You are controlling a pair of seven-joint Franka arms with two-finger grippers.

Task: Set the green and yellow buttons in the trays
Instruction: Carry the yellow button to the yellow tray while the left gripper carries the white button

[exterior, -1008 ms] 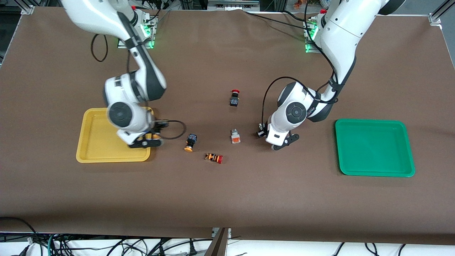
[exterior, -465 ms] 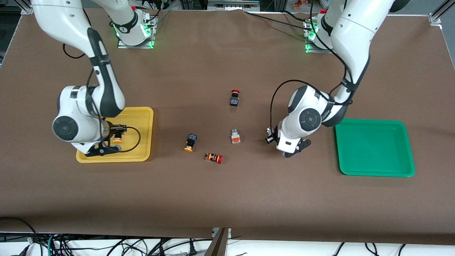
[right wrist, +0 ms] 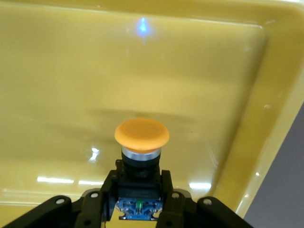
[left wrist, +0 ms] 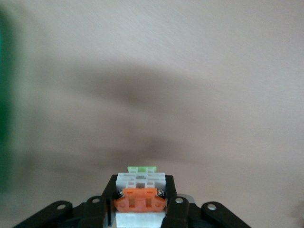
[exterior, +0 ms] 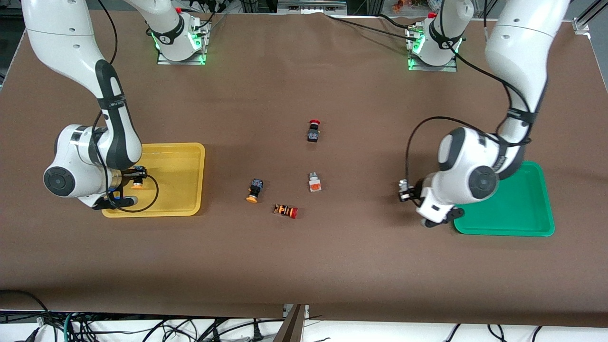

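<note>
Right tool (right wrist: 138, 202) is clamped on a yellow button (right wrist: 141, 142), over the yellow tray (exterior: 185, 166). Left tool (left wrist: 140, 209) is clamped on a white button (left wrist: 140, 190), over the table (exterior: 304, 266) beside the green tray (exterior: 522, 209). Four further buttons lie mid-table.
</note>
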